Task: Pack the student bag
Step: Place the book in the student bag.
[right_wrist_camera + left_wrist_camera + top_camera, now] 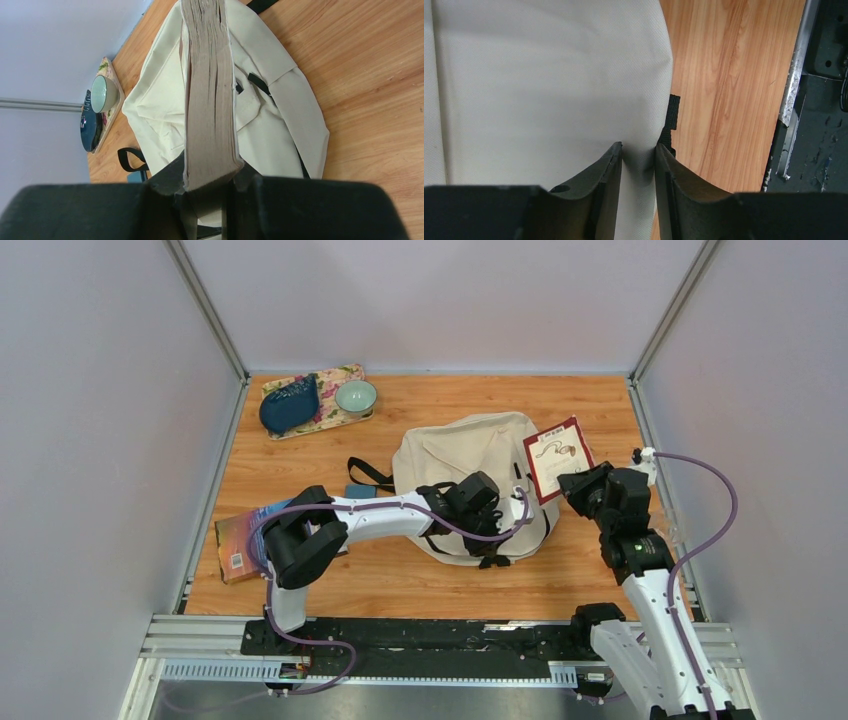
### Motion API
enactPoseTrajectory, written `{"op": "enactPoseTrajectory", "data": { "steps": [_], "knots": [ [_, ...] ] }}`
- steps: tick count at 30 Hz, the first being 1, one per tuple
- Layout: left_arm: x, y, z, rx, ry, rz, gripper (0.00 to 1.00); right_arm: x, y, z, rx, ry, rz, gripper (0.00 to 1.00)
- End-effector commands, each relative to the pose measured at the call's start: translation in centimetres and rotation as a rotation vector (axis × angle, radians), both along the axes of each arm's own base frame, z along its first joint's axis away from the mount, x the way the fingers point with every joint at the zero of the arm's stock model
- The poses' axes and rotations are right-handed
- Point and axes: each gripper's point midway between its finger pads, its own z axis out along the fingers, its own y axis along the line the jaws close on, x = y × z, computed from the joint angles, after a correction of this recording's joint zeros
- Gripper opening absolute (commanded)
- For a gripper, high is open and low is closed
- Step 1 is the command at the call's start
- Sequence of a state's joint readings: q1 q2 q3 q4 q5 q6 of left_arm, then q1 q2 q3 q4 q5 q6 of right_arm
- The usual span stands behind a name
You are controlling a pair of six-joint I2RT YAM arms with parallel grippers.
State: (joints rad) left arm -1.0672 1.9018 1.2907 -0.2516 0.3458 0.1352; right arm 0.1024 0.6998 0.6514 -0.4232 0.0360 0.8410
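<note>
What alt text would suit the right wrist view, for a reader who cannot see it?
The right end effector grips a thick book, page edges toward the camera; beyond it a cream backpack lies on a wooden table. A tray with a pale green bowl and dark blue dish sits far left.

Pale grey walls [100,440], wooden tabletop [400,585]

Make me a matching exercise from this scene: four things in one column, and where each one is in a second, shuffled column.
Things:
1. student bag
2. red-bordered book
3. pale green bowl
4. colourful book

Places:
A. on the floral tray, far left
B. clamped in the right gripper
C. flat at the table's left edge
D. mid-table, fabric between the left gripper's fingers

Pairs: 1-D, 2-B, 3-A, 4-C
</note>
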Motion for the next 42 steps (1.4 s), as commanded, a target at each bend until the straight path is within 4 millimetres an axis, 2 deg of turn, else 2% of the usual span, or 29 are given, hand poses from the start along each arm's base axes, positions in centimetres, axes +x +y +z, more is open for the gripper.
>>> {"op": "enactPoseTrajectory", "data": {
  "steps": [1,5,9,12,14,17,19,22,25,26,27,28,31,32,36,38,42],
  "knots": [
    [0.5,-1.3,1.9,-0.047,-0.029,-0.002,0.37,1.2,0.0,3.0,0.019,-0.118,-0.003,0.00],
    [0.8,-1.2,2.3,-0.054,-0.052,0.012,0.30,1.2,-0.1,3.0,0.018,-0.119,-0.002,0.00],
    [1.2,-1.1,3.0,-0.062,-0.076,0.022,0.08,1.1,-0.1,3.1,0.020,-0.119,-0.001,0.00],
    [1.5,-1.1,3.6,-0.070,-0.096,0.032,0.00,0.8,-0.2,3.2,0.019,-0.118,-0.004,0.00],
    [2.1,-1.0,4.0,-0.073,-0.114,0.058,0.00,0.5,-0.3,3.5,0.016,-0.126,-0.004,0.00],
    [3.9,-0.6,4.8,-0.067,-0.187,0.136,0.00,-0.2,-0.5,3.8,0.002,-0.120,-0.002,0.00],
    [5.3,-0.5,6.2,-0.088,-0.235,0.186,0.00,-0.9,-0.8,4.3,-0.014,-0.115,-0.009,0.00],
    [8.6,0.3,8.6,-0.119,-0.280,0.314,0.00,-2.2,-1.4,4.4,-0.029,-0.090,-0.027,0.00],
    [11.7,1.3,11.6,-0.190,-0.272,0.446,0.00,-4.0,-1.6,5.5,-0.028,-0.099,-0.036,0.00],
    [12.3,1.7,12.8,-0.221,-0.278,0.468,0.00,-4.5,-1.8,5.9,-0.031,-0.109,-0.041,0.00],
    [13.1,2.0,13.9,-0.257,-0.284,0.519,0.00,-5.4,-2.1,5.4,-0.034,-0.088,-0.055,0.00],
    [13.6,2.3,14.6,-0.281,-0.279,0.546,0.00,-6.4,-2.4,6.0,-0.035,-0.120,-0.074,0.00],
    [14.2,2.8,17.4,-0.347,-0.321,0.591,0.00,-8.8,-2.6,6.7,-0.013,-0.152,-0.087,0.00],
    [14.4,3.2,18.3,-0.365,-0.338,0.610,0.00,-9.7,-2.6,6.2,-0.003,-0.131,-0.088,0.00],
    [15.4,4.1,19.9,-0.392,-0.397,0.680,0.00,-12.6,-2.2,6.5,0.060,-0.162,-0.082,0.00],
    [15.7,4.5,20.4,-0.405,-0.414,0.701,0.00,-13.7,-1.4,6.2,0.090,-0.154,-0.041,0.00],
    [15.5,4.4,21.1,-0.463,-0.414,0.701,0.00,-14.7,1.7,5.2,0.197,-0.086,0.102,0.00]
  ]
}}
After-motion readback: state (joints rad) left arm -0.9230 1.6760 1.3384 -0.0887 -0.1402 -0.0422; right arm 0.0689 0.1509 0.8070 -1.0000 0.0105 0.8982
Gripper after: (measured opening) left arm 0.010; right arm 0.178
